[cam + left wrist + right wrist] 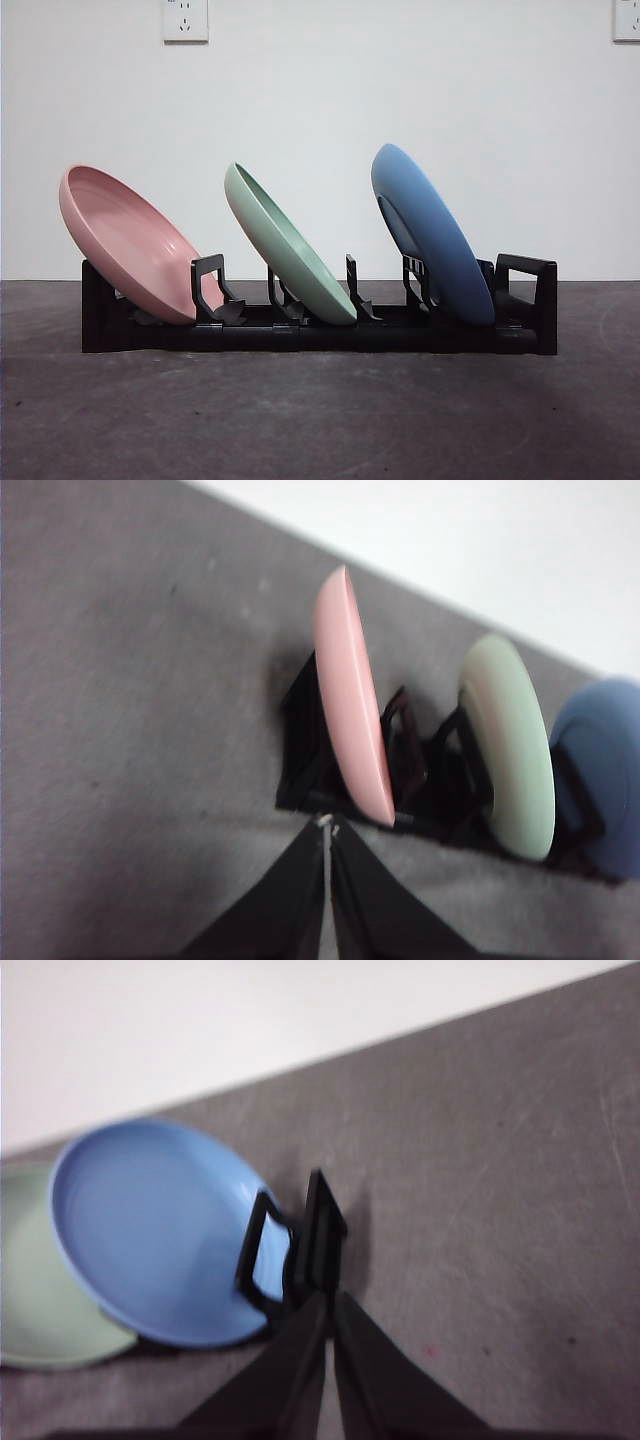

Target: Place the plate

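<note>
Plates are being held in a black rack point(300, 335) on the grey table point(320, 420): the pink plate point(125, 240) at one end, the green plate point(285, 245) in the middle slot, the blue plate point(430, 230) near the other end, all leaning the same way. The left gripper point(327, 825) is being kept near the pink plate, jaws pressed together, nothing pinched. The right gripper point(328, 1300) is being kept by the rack's end beside the blue plate, jaws likewise pressed together.
</note>
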